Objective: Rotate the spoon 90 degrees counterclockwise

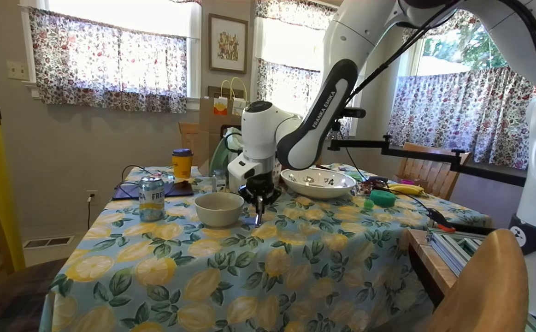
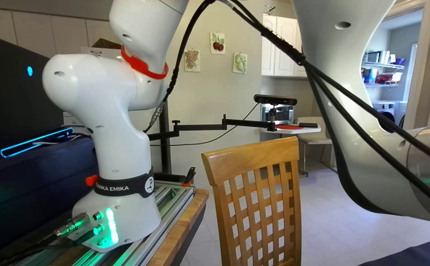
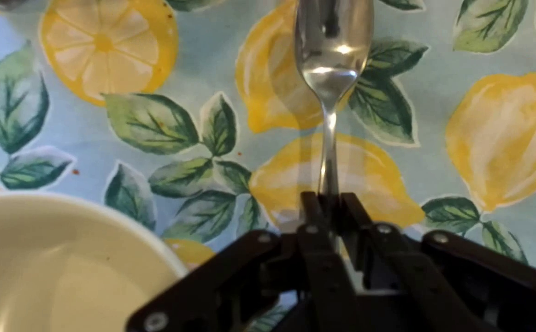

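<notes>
In the wrist view, the silvery spoon points its bowl end toward the top edge, with the handle running straight down to my gripper. The jaws are shut on the handle, and the dark fingers hide part of it. A shadow lies on the cloth left of the spoon; whether the spoon touches the cloth I cannot tell. One exterior view has my gripper pointing down, low over the tablecloth, just right of the white bowl. The spoon is hard to make out there.
Close by at the lower left of the wrist view is the white bowl. On the lemon-print table stand a drink can, an orange cup and a large patterned bowl. Bananas and a green round thing lie farther right.
</notes>
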`<state>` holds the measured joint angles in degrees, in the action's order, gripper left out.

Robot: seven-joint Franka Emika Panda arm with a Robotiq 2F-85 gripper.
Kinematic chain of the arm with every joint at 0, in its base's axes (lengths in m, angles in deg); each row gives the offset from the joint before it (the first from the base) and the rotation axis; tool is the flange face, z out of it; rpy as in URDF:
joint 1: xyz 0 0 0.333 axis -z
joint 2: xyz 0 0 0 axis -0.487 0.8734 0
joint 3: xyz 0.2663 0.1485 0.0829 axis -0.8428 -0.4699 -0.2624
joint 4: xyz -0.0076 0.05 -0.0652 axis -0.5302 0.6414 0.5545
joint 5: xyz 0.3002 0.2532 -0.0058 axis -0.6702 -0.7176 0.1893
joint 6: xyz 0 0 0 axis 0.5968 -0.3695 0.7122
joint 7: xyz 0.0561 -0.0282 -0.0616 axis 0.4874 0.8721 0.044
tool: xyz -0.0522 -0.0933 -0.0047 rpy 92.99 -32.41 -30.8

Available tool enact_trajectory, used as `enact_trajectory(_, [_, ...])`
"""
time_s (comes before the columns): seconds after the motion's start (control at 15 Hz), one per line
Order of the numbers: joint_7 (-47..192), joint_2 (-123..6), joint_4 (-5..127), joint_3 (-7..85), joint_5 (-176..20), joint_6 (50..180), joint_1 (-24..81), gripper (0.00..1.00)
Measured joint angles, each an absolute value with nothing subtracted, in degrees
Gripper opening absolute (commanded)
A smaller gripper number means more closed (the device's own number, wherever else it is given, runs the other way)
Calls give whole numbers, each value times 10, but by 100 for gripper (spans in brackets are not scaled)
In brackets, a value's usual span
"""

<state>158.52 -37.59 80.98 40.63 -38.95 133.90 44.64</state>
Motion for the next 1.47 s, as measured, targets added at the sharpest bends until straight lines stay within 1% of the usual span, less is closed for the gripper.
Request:
enact_trajectory(0.33, [1682, -380, 822, 396, -389, 1357, 463, 4])
enact_trajectory(0.93, [1863, -389, 842, 350, -423, 1364, 505, 4])
enact_trajectory(1.47, [1968, -399, 859, 345, -483, 1364, 509, 4])
